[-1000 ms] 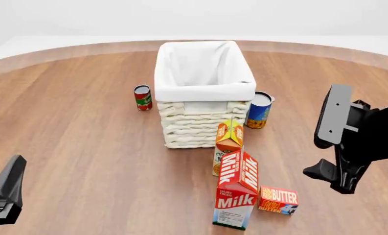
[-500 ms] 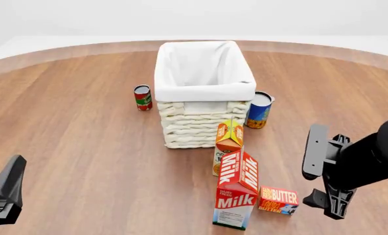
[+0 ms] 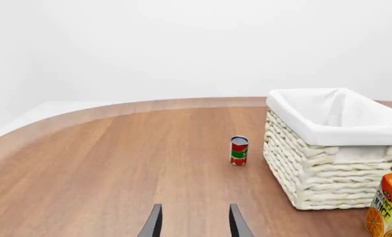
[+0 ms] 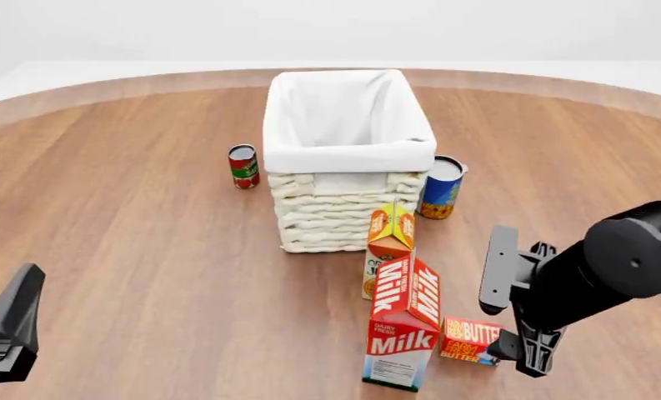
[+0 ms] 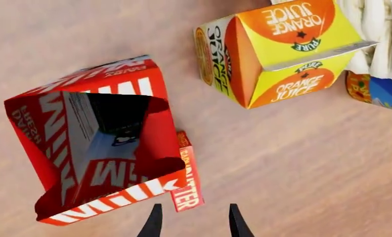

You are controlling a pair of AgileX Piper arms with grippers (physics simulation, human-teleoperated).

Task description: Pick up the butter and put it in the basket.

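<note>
the butter lies flat on the table at the lower right of the front view, tucked just beside the milk carton on that carton's right. in the right wrist view only a thin red strip of it shows from behind the carton, so most of its top is hidden from that camera.

the right gripper hangs above and to the right of the box, jaws spread apart and holding nothing; one finger stands near the box's right end. the left gripper sits at the lower left of the front view, well apart from everything, its fingers parted and empty.

risk, as a judgement: the milk carton is tall and close to the box. a descent that drifts left could strike the carton and tip it, perhaps onto the juice carton behind it. a finger landing on the box's top rather than past its edge could push it flat or skid it under the carton.

room to move: the table right of and in front of the box is bare, so approach from that side looks safest. the basket stands at upper centre, beyond both cartons; its open mouth appears empty. a blue can touches or nearly touches its right wall, and a red can stands near its left. a carry would need to rise over the cartons and the liner rim
</note>
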